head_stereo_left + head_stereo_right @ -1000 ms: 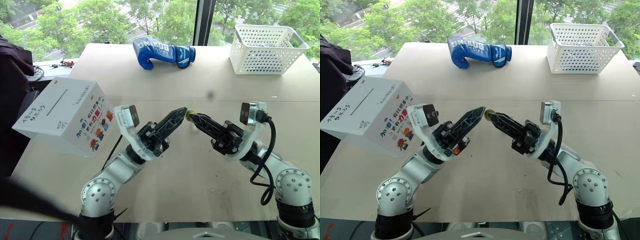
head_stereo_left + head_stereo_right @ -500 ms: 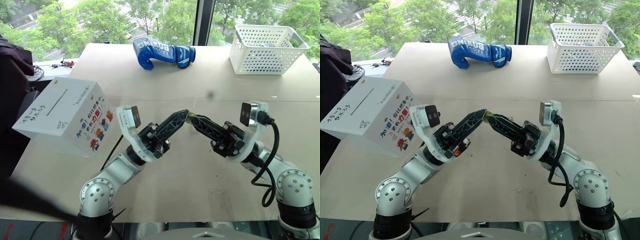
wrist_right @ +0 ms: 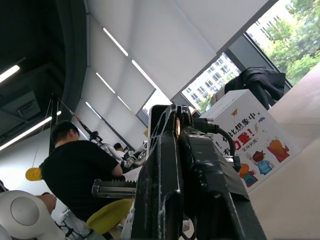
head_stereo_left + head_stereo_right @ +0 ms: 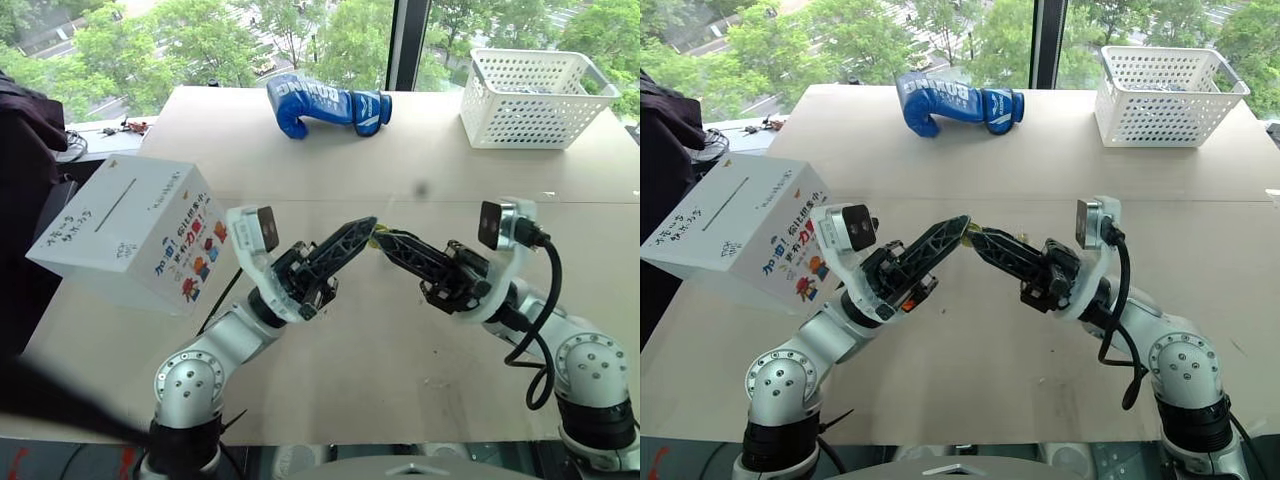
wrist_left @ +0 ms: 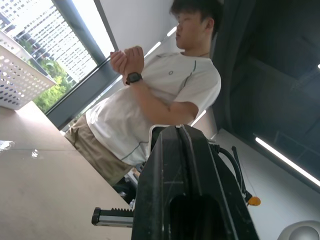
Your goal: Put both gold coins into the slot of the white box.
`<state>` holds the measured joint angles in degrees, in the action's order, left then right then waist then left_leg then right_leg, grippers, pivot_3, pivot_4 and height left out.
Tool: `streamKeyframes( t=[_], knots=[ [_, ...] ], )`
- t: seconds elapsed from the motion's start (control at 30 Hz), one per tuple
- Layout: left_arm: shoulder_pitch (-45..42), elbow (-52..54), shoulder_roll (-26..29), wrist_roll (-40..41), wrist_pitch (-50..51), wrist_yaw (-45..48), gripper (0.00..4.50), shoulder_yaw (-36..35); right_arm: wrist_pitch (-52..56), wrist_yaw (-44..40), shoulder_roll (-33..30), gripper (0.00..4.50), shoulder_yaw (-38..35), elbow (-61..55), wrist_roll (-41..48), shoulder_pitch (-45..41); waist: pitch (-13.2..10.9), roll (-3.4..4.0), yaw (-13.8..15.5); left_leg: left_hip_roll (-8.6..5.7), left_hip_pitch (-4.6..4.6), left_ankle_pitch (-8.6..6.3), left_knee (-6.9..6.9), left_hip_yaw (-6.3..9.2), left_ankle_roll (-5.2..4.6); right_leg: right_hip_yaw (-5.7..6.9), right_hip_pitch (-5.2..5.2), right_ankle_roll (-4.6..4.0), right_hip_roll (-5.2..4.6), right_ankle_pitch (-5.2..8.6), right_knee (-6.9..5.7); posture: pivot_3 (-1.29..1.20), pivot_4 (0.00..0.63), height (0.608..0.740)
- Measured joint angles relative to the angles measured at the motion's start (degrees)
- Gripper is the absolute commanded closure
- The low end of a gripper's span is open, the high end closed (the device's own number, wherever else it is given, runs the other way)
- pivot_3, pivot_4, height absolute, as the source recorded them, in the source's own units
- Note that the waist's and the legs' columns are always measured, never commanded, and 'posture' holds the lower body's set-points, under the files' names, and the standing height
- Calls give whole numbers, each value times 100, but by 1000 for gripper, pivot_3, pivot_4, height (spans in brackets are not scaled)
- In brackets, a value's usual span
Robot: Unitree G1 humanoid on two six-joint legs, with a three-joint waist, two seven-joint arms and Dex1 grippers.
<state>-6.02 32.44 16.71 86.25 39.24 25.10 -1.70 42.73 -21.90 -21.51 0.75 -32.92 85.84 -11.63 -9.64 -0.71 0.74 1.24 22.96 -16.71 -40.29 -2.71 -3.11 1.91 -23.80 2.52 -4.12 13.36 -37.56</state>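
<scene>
Both arms are raised over the middle of the table (image 4: 430, 170), their fingertips meeting tip to tip in the air. The left gripper (image 4: 362, 229) points up and toward the right; its two black fingers are pressed together along their whole length, as the left wrist view shows, with no gap between them. The right gripper (image 4: 382, 238) points up and toward the left, its fingers likewise pressed together. A gold coin (image 4: 971, 230) shows as a small yellow glint right at the point where the two sets of fingertips come together. In the right wrist view a thin gold edge (image 3: 177, 128) sits pinched between the right fingers near their tips. Whether the left fingers also clamp this coin or merely touch it I cannot tell. A second coin I cannot make out.

The white box (image 4: 130, 235) stands at the left edge of the table, well to the left of the grippers, tilted, with one corner toward the camera. Its slot (image 4: 114, 205) is a thin dark line across the plain upper face, and cartoon pictures with coloured lettering cover the side facing the robot.

At the far side of the table lie a blue boxing glove (image 4: 328, 105) and, at the far right corner, a white plastic lattice basket (image 4: 532, 98). A person in a white T-shirt (image 5: 165, 95) stands beyond the table in the left wrist view.
</scene>
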Motion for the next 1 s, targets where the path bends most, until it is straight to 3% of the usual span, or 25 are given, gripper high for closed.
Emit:
streamKeyframes(
  t=[0.1,0.13,0.23,0.4,0.5,0.6,0.8,0.9,1.0],
  knots=[
    [-9,-35,37,111,-1,11,4476,-8,26,46,4,4500,8,1,34,-63,0,0,1,0,1,0,0,1,0,-2,0,0,-1,0,2,0,150,704],
    [-20,-49,48,136,-2,10,4491,-11,35,64,4,4197,8,4,37,-86,0,0,1,0,1,0,0,1,0,-2,0,0,-2,0,2,0,150,704],
    [-64,-141,59,169,-25,-41,4500,-25,53,107,61,3119,22,14,113,-149,0,0,2,0,2,0,0,2,0,-3,0,0,-2,0,4,0,150,704],
    [-16,-173,183,125,2,-110,4500,-20,11,254,95,722,25,17,62,-166,-1,1,3,0,6,0,3,2,0,-5,-1,0,-3,0,10,0,150,704],
    [244,83,354,267,35,-189,4500,-82,68,93,-437,722,-225,56,-52,-87,-3,0,6,1,13,-2,3,3,-3,-5,-1,0,-7,0,25,0,150,704],
    [589,590,768,504,-94,-449,4500,-586,106,-366,-1076,722,-529,329,-494,7,-4,1,-4,4,17,-2,9,3,-4,-4,-1,-1,-34,-1,44,0,150,704],
    [794,1109,1486,459,-404,-1049,4500,-1398,-42,-1034,-1185,722,-611,867,-1310,-299,-10,6,4,4,16,-2,15,5,-3,3,-1,-1,-35,-1,48,0,150,704],
    [200,1116,2016,111,-668,-1488,4500,-1968,-148,-1327,-1117,722,-568,1144,-1743,-696,-15,6,22,0,17,-2,15,8,-3,10,2,-2,-12,-2,51,0,150,704],
    [-818,1009,2287,-244,-742,-1986,4500,-1922,-281,-1629,-1003,722,-333,1220,-2187,-1074,-23,-1,44,-4,28,-1,13,14,-1,18,1,0,-10,-3,58,0,150,704]
  ],
)
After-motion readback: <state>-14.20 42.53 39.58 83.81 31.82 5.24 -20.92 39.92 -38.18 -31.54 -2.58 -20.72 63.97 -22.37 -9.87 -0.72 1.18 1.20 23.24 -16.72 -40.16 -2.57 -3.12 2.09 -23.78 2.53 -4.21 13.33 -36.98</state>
